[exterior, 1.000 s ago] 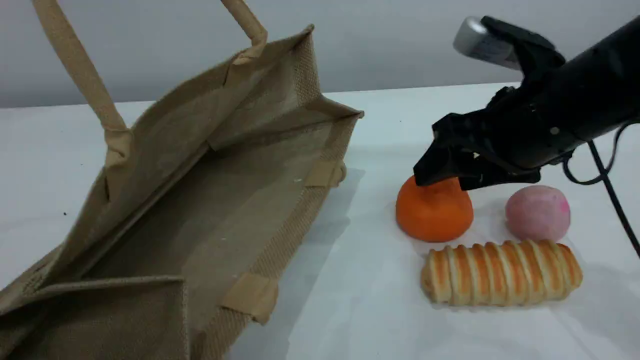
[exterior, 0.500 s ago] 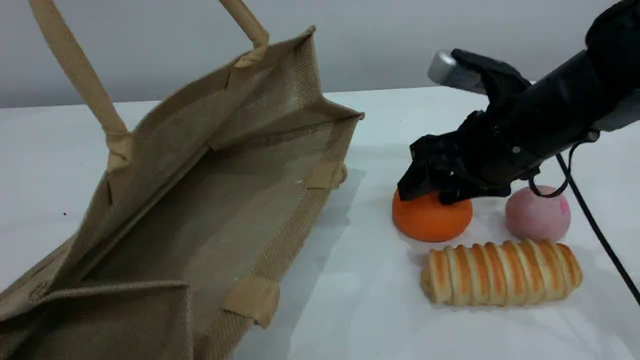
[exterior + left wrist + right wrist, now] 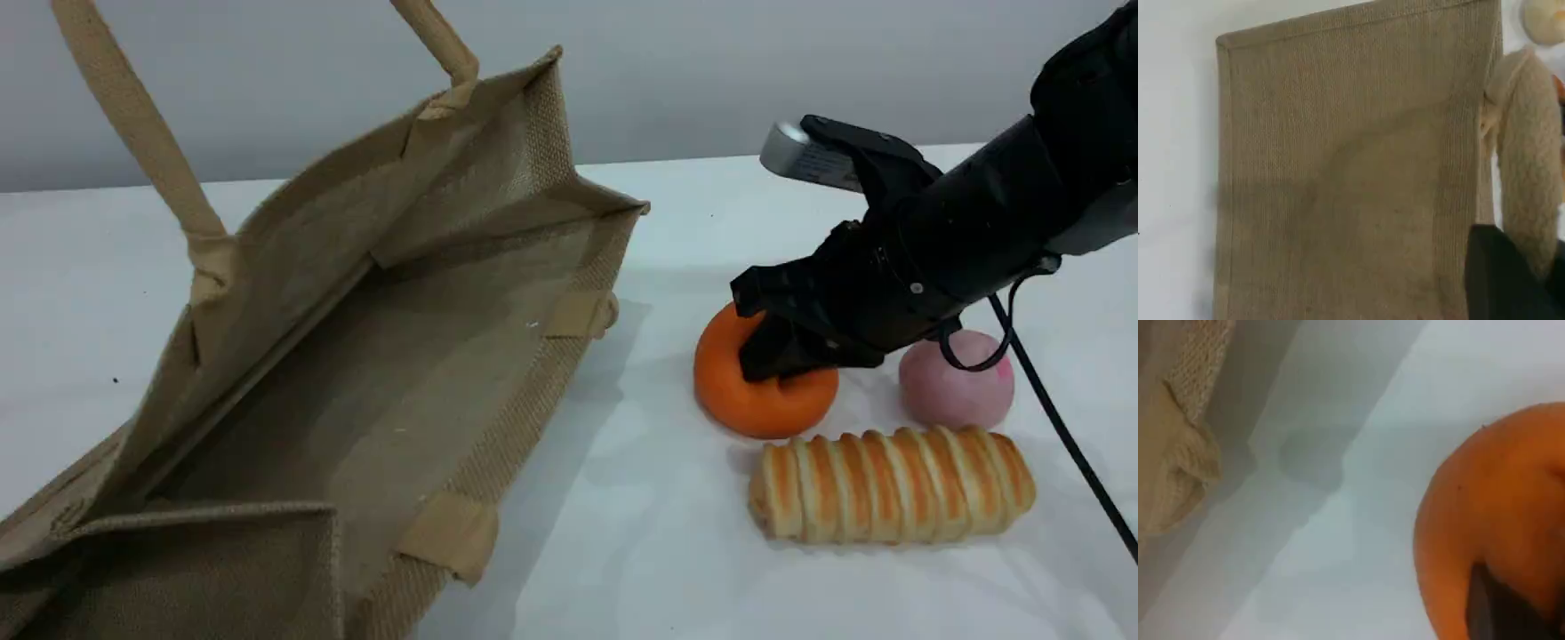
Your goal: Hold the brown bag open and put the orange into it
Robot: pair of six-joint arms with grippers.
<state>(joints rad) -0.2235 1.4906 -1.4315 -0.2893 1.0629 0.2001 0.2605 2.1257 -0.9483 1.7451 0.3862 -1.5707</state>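
The brown bag point(image 3: 373, 356) stands tilted at the left of the table, its mouth gaping toward me. One beige handle point(image 3: 133, 116) runs up out of the scene view. In the left wrist view, my left gripper point(image 3: 1538, 260) is shut on that handle point(image 3: 1528, 200), beside the bag's woven side point(image 3: 1351, 173). The orange point(image 3: 725, 382) lies on the table right of the bag. My right gripper point(image 3: 782, 356) is shut on it from above, its fingers pressed into the soft top. In the right wrist view the orange point(image 3: 1498, 520) fills the right side, above a dark fingertip point(image 3: 1498, 613).
A pink ball point(image 3: 956, 378) sits just right of the orange. A long striped bread roll point(image 3: 889, 484) lies in front of both. The right arm's black cable point(image 3: 1058, 418) trails toward the right edge. A pale bun point(image 3: 1545, 17) shows past the bag in the left wrist view.
My right gripper came down over the orange and closed on it, denting its top. The bag and its raised handle have barely moved.
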